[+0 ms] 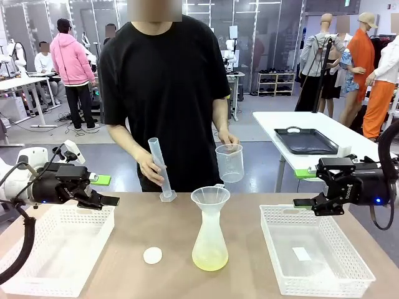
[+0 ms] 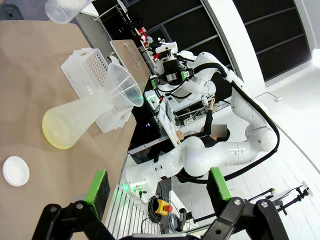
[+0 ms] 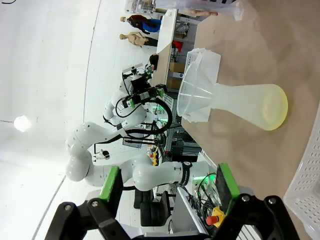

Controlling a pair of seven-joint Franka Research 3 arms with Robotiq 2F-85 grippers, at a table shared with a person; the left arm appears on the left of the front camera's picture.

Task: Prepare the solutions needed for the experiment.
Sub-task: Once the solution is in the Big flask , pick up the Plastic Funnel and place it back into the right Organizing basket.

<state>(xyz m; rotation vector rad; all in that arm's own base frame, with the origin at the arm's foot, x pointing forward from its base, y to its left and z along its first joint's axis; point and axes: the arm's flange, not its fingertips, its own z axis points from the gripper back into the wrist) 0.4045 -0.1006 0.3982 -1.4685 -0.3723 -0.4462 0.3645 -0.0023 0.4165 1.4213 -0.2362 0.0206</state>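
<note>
- Both tools are free and empty. Your left gripper (image 1: 103,190) hangs with its jaws spread above the far edge of the left basket (image 1: 37,274). Your right gripper (image 1: 305,188) is spread the same way over the right basket (image 1: 274,249).
- The solution (image 1: 210,261) is a thin, pale yellow layer at the bottom of the flask (image 1: 210,240). The flask stands mid-table between the baskets, with the funnel (image 1: 210,198) seated in its neck.
- Mind that funnel: it is wide on top and the neck below is narrow. Sweep an arm across the middle and you could clip its rim, toppling the funnel or flask and spilling the liquid.
- One hand (image 1: 149,167) holds the graduated cylinder (image 1: 160,168) tilted, its base on the table just behind the flask. The other hand (image 1: 227,138) holds a beaker (image 1: 229,163) in the air. Reach in now and you risk hitting hands or vessels, possibly mid-pour.
- Grip the flask on its sloped cone and it may slide out of the pads. The neck looks safer, though the funnel crowds it.
- A white cap (image 1: 152,255) lies near the flask on your left and is easily knocked away.
</note>
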